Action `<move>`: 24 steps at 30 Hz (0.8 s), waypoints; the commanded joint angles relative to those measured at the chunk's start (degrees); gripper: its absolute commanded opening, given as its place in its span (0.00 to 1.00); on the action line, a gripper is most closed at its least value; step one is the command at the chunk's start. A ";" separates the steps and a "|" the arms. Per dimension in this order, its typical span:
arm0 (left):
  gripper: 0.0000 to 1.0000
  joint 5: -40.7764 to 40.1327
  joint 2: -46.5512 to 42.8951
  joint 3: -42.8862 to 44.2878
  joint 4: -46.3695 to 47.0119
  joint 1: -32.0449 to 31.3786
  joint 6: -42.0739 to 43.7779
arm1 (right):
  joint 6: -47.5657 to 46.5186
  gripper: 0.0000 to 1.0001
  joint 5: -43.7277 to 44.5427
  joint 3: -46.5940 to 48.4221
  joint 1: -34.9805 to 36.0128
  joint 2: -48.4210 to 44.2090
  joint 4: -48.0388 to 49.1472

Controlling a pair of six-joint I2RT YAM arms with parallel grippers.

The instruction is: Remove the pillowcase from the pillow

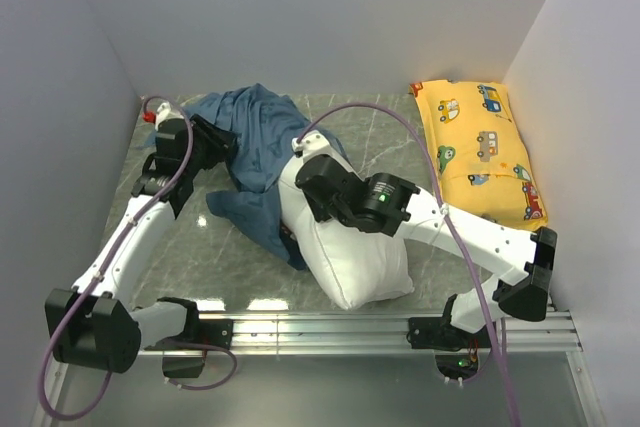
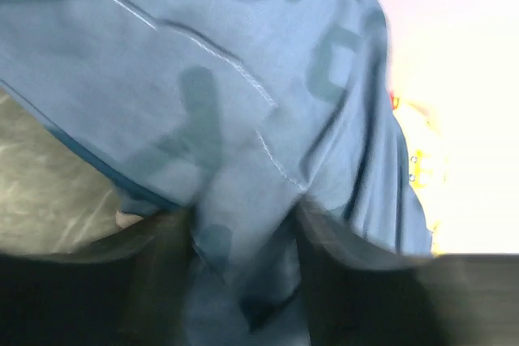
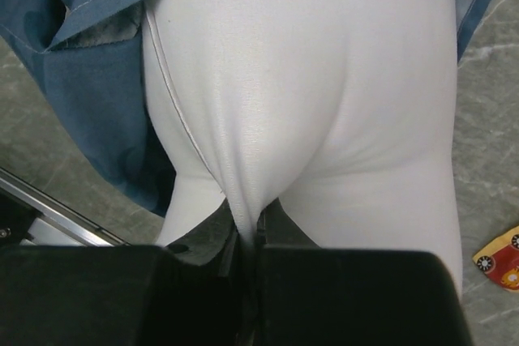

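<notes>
**Pillow half bare, right arm gripping cloth, left closing on it**

Nearest to me, just behind the metal rail at the near edge, the pillow lay on the grey marbled worktop, slanting away to the left. Its near, plump end was bare and white. A little farther on, the right end effector was pressed together on a ridge of the white pillow fabric. In the right wrist view this cloth was drawn into a tight fold between the black fingers.

Beyond this point the pillowcase lay crumpled on the worktop. It covered the far end of the pillow and spread to the left and back. How much of the pillow was inside it, I could not tell.

At the left side of the blue heap the left end effector was closing on a bunch of the pillowcase. The fabric filled the gap between its fingers, though this view was blurred.

In the far right corner, well apart, a yellow pillow printed with cars lay along the wall.
</notes>
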 commanded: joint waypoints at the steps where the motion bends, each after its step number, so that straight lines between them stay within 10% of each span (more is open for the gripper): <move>1: 0.45 -4.07 3.70 4.99 3.96 -0.30 0.35 | 1.47 0.00 0.69 -0.13 -0.11 -5.71 5.67; 5: 0.00 -10.57 7.49 9.83 0.98 0.31 2.11 | 1.91 0.00 1.74 -1.10 -0.11 -7.38 5.15; 24: 0.00 -15.96 32.96 33.29 -4.74 21.23 5.62 | 4.46 0.00 5.44 -2.87 -2.22 -28.20 -3.64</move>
